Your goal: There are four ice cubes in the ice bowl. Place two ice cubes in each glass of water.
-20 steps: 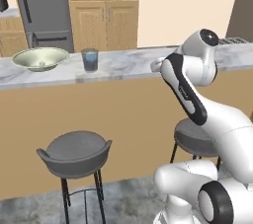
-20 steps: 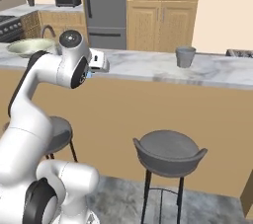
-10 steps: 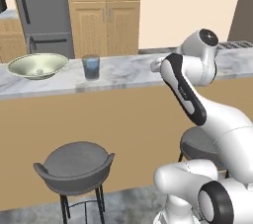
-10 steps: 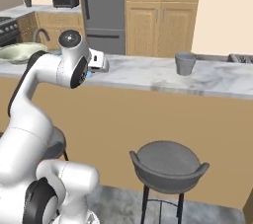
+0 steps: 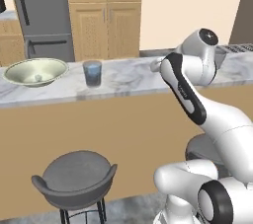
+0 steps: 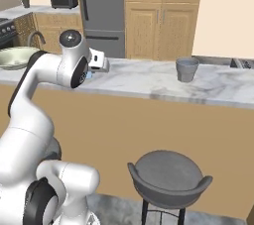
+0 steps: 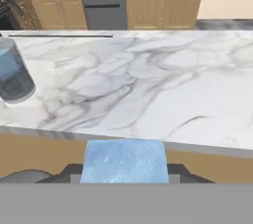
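My gripper (image 7: 123, 166) is shut on a pale blue ice cube (image 7: 123, 160), held level with the front edge of the marble counter (image 7: 148, 85). The dark fingers (image 7: 72, 169) press on the cube's two sides. In the right base view a sliver of the ice cube (image 6: 88, 75) shows under the hand. One glass of water (image 5: 92, 73) stands left of the hand, and it is also at the left edge of the hand view (image 7: 12, 72). The other glass of water (image 6: 186, 69) stands further right. The ice bowl (image 5: 35, 71) at the far left holds an ice cube (image 5: 38, 76).
A grey bar stool (image 5: 76, 178) stands below the counter on the left, another stool (image 6: 168, 182) on the right. Behind the counter are a grey fridge (image 5: 42, 16) and wooden cabinets (image 5: 106, 11). Bare marble lies between the two glasses.
The whole picture has shifted: the base has driven closer to the counter. The arm keeps its pose and the gripper stays shut on the ice cube.
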